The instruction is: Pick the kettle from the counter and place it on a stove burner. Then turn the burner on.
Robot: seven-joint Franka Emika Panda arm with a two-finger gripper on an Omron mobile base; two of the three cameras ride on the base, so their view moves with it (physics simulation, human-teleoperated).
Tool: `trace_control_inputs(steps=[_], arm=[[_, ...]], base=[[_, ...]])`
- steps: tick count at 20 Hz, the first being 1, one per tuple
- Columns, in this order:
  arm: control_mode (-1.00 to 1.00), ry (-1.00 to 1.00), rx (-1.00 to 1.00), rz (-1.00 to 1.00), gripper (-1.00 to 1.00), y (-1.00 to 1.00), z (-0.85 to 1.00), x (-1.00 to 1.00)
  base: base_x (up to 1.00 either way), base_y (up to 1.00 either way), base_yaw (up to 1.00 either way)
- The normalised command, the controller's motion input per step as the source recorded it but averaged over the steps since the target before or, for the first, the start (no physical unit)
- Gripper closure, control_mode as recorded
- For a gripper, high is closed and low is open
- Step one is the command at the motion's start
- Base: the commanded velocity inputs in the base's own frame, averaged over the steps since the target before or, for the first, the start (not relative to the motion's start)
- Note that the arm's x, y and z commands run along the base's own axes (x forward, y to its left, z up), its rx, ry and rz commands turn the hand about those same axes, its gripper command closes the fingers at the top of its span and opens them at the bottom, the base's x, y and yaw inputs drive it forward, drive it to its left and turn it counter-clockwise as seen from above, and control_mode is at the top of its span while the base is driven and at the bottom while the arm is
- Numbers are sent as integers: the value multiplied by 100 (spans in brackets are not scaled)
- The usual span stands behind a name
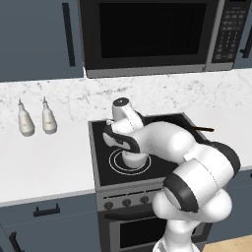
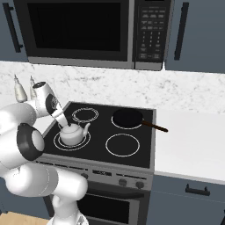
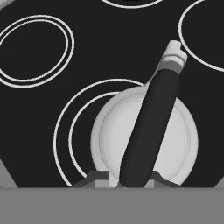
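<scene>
Sitting on the large double-ring stove burner (image 2: pixel 71 139) at the lower left of the right base view, the kettle (image 2: pixel 72 133) stands upright on the black glass, spout toward the frame's right. In the hand view its black arched handle (image 3: pixel 151 127) runs up from between the fingertips (image 3: pixel 97 178), so the hand (image 3: pixel 123 183) looks open around the kettle handle. A black pan (image 2: pixel 128 117) rests on the burner at upper right. Two pale bottles (image 1: pixel 34 118) stand on the white surface (image 1: pixel 44 162) at left.
</scene>
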Motion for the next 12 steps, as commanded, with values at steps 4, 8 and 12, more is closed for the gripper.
trace_control_inputs(steps=[4, 8, 12], arm=[[-100, 0, 0, -5, 100, 15, -6, 21], [-100, 0, 0, -3, 100, 6, -19, 2], [-100, 0, 0, -3, 100, 0, -22, 0]], base=[[0, 0, 0], [0, 0, 0], [0, 0, 0]])
